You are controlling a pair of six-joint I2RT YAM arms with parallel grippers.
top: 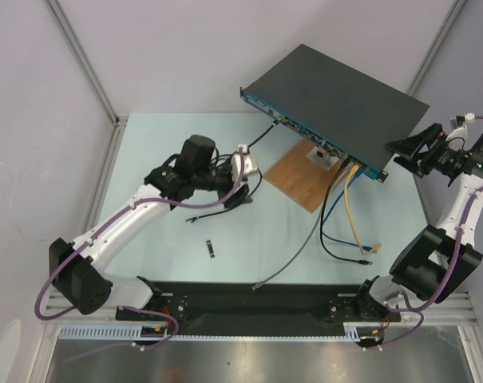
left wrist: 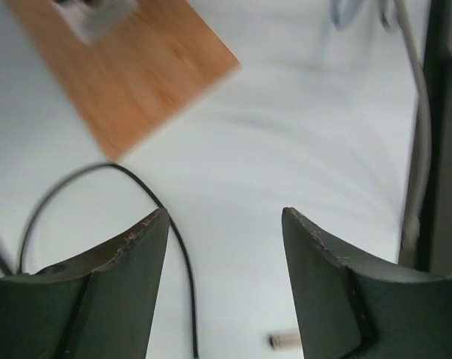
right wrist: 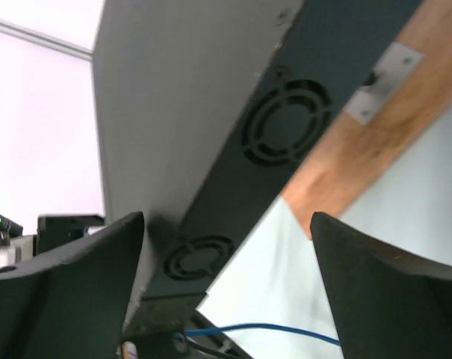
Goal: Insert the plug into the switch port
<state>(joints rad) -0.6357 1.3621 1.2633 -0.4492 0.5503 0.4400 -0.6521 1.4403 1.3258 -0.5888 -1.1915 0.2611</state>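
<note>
Near rail: grey cable [top: 257, 285] lying loose, open mat around it. Mid-table: left gripper [left wrist: 226, 288] hovering, fingers [left wrist: 113, 299] spreading wide, holding nothing; black cable [left wrist: 184, 262] passing beneath. Further right: right gripper [right wrist: 227, 284] gaping, empty, facing vented side of switch [top: 337, 100]. Far right: switch sitting partly over wooden board [top: 297, 177], black top, blue socket face toward arms. Pale table [top: 169, 263]; grey walls [top: 33, 80] enclosing.

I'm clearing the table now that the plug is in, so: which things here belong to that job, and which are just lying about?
Job: the switch; the black cable beside the open left claw, already plugged into the switch; the open right claw at the switch's side.
Lying about: wooden board; small black stick; grey cable; yellow cable.
</note>
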